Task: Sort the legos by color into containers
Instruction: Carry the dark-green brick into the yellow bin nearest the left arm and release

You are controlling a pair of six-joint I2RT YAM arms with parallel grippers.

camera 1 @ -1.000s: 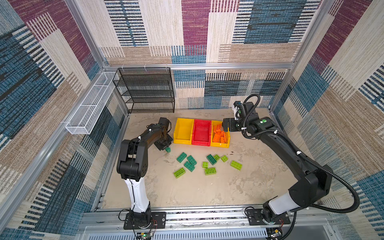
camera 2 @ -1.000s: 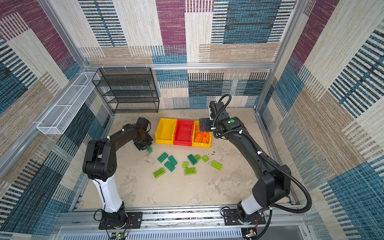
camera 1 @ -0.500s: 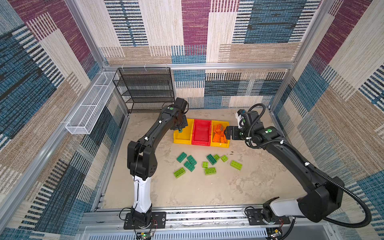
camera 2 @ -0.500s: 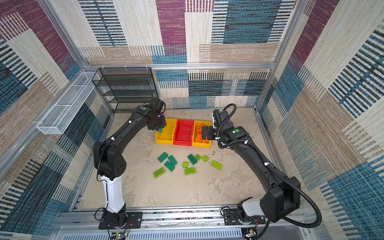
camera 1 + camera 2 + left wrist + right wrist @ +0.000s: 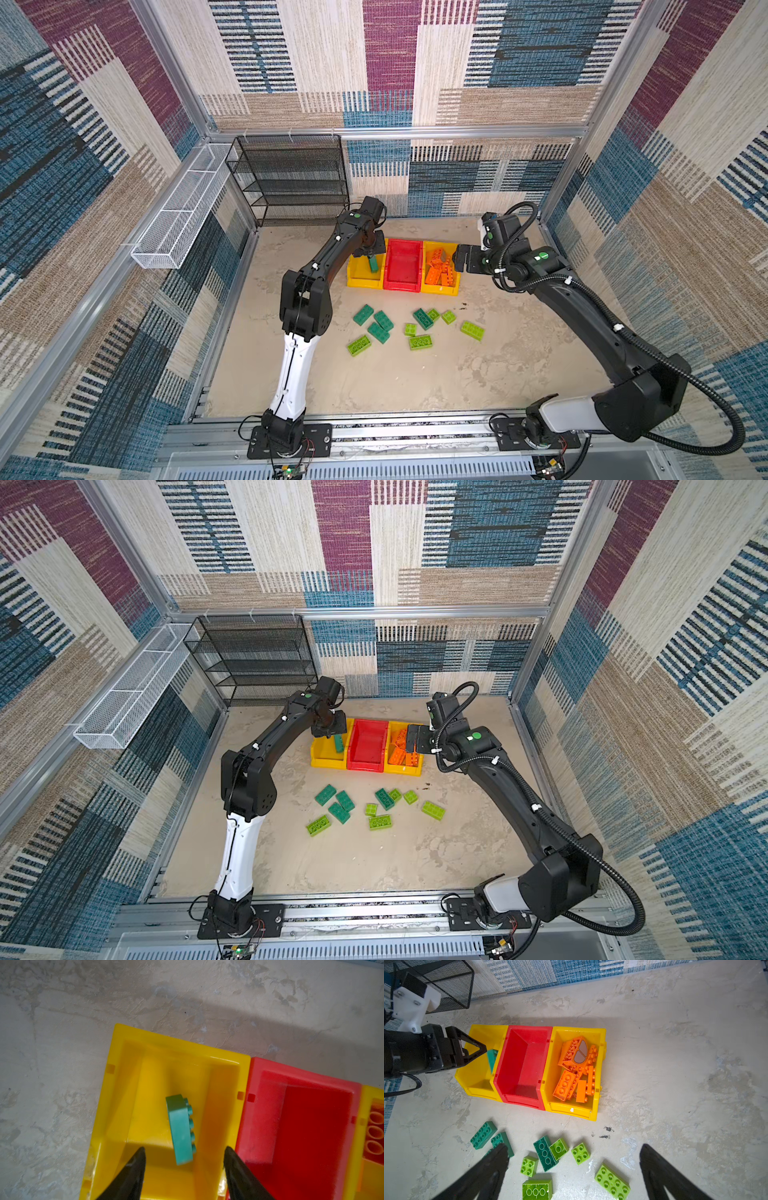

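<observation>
**In left yellow bin: teal brick on edge**

Left wrist view alone shows the left claw spread, clear of the brick. Right wrist view adds orange bricks in the other yellow bin, right claw spread, empty.

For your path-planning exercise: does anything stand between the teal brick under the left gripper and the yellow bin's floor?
Nothing visible. The teal brick is tilted inside the yellow bin, clear of the open left gripper; nothing else shows inside.

Teal brick partly hidden by wall of yellow bin, lime brick cut by edge
</observation>
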